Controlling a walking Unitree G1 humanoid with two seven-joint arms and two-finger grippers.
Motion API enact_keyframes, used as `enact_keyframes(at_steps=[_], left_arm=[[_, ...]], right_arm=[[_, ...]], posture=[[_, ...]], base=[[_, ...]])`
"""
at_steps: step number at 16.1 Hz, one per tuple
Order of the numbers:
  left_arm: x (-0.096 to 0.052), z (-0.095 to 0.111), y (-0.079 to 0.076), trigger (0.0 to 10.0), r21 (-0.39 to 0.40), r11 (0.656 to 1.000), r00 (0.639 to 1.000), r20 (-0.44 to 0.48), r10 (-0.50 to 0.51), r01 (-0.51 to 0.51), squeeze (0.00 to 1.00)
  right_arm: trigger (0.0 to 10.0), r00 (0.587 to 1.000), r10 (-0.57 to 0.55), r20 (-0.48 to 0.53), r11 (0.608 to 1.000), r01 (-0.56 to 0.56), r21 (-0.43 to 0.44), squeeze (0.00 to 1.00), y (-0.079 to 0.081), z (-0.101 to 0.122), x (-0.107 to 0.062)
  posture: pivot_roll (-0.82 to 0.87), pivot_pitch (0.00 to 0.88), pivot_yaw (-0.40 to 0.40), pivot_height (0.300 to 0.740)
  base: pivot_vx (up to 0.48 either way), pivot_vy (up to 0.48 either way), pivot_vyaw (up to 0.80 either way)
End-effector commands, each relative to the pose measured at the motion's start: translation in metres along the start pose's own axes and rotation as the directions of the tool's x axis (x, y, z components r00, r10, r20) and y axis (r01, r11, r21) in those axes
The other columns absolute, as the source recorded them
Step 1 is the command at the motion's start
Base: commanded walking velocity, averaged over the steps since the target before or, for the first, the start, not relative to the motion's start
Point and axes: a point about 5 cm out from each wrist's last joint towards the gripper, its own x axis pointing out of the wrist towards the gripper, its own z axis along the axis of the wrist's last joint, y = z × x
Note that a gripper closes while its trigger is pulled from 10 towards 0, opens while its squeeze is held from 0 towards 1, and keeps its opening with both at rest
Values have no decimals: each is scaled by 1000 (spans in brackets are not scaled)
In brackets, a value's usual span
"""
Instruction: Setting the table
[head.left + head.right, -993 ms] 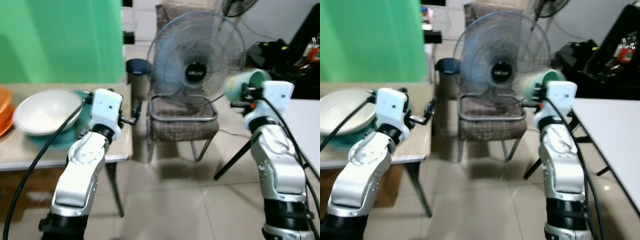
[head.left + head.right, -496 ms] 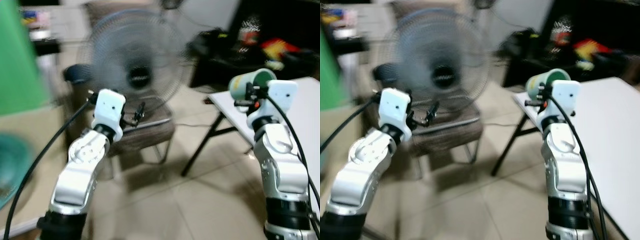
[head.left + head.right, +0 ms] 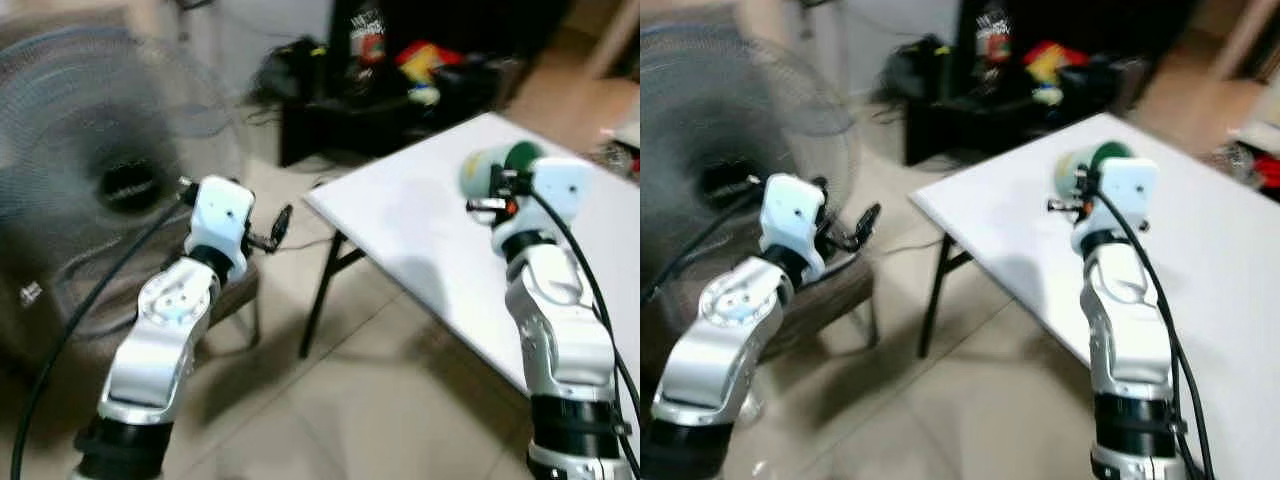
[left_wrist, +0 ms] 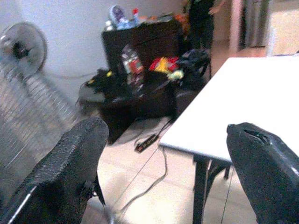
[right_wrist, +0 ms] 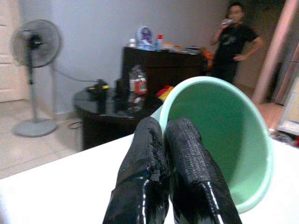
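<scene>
A pale green cup (image 3: pixel 490 168) is held up in front of my right wrist, above the near part of a white table (image 3: pixel 440 250). My right gripper (image 5: pixel 167 128) is shut on its rim, one finger inside and one outside, with the cup's mouth (image 5: pixel 219 149) facing the camera. My left gripper (image 3: pixel 272 228) is raised at chest height over the tiled floor, left of the table's corner. In the left wrist view its two black fingers (image 4: pixel 70 163) stand wide apart with nothing between them.
A big grey fan (image 3: pixel 90 180) stands close on my left. Behind the table is a dark cabinet (image 3: pixel 400 70) with bags and clutter. A person (image 5: pixel 232 39) stands far back by a doorway, and a standing fan (image 5: pixel 32 46) is by the wall.
The camera has swung right: the wooden table with bowls and the green screen left view, and the white table came in. Both arms keep their pose, cup still held.
</scene>
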Motion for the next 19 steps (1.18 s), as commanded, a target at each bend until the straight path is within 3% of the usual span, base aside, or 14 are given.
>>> enact_keyframes(at_steps=[1,8,12,19], left_arm=[[-1,0,7,10000,10,1000,1000,-3,20,-20,0],[1,1,7,10000,19,1000,1000,1,-7,7,0],[-1,0,6,10000,42,998,999,-2,-46,46,0],[-4,1,10,10000,84,987,990,-21,-137,138,0]], right_arm=[[10000,999,34,22,999,-34,8,0,10,7,2],[10000,999,39,10,999,-39,12,0,12,5,0],[10000,998,61,-8,998,-61,-4,0,14,4,0],[10000,974,200,-102,971,-212,-113,0,17,-2,11]], posture=[[109,0,-91,740],[106,0,-85,740],[112,0,-91,740],[116,0,-90,740]], base=[[371,0,-800],[368,0,-800],[326,0,0],[0,0,0]])
